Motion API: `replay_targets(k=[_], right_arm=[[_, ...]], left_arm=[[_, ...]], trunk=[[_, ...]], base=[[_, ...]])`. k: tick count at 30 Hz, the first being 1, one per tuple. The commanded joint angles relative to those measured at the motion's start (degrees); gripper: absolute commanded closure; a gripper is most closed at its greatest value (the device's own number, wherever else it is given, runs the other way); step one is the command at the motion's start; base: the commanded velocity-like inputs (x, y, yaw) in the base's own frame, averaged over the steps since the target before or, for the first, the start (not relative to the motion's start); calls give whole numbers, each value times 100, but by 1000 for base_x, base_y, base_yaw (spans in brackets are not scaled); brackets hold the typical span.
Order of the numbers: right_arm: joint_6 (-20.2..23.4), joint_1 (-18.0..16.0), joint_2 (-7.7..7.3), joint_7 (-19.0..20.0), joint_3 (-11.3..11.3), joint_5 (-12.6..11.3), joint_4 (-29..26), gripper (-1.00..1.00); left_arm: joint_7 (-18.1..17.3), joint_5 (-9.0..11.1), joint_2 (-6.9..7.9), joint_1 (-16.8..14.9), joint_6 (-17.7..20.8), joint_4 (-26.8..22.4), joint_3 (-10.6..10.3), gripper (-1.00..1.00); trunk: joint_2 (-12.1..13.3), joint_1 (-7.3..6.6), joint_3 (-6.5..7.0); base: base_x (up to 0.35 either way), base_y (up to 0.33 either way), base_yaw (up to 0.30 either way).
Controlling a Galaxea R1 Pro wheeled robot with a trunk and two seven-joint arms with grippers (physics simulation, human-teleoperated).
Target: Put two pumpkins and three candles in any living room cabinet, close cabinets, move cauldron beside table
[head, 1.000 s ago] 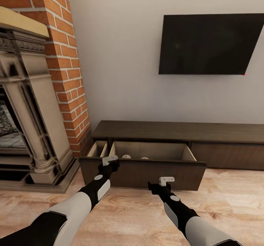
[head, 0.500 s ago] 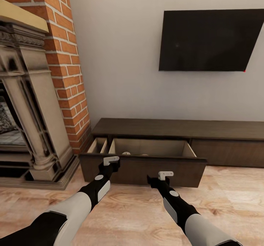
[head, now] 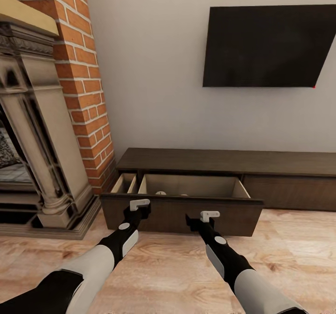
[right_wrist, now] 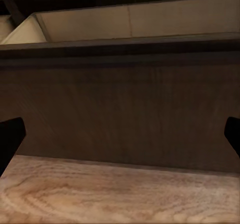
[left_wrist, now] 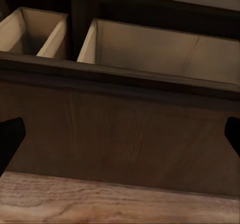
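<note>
Both arms reach forward, left gripper [head: 140, 205] and right gripper [head: 209, 215] spread, at cabinet [head: 182, 213] drawer front.

Living room: fireplace [head: 32, 132], wall television [head: 268, 45]

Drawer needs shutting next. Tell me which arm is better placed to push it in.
Probably both together. The left gripper and right gripper, both open, face the pulled-out drawer front of the cabinet. If only one, the right: it sits nearer the front's middle.
</note>
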Motion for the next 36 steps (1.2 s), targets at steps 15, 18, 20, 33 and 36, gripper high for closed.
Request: replay_targets(k=[15, 18, 20, 33, 36], right_arm=[[-23, -1, -12, -11, 16, -58, -82, -100], [-23, -1, -13, -7, 21, -53, -192, -100], [-23, -3, -10, -10, 34, -52, -278, -100], [-48, -1, -15, -13, 46, -51, -476, -100], [-49, -1, -10, -8, 48, -51, -522, -100]], left_arm=[[-89, 35, 50, -5, -667, 1, -50, -100], [-154, -26, 68, -6, -748, -11, -44, -100], [-167, -40, 89, -7, -875, -15, -43, -100], [-177, -323, 110, -8, -1351, 17, -61, -100], [-177, -333, 110, -8, -1400, 18, -60, -100]], trunk=[[-23, 37, -338], [-27, 45, -405], [-30, 50, -449], [-40, 71, -626], [-44, 78, -693]], base=[[0, 0, 0], [0, 0, 0], [0, 0, 0], [0, 0, 0], [0, 0, 0]])
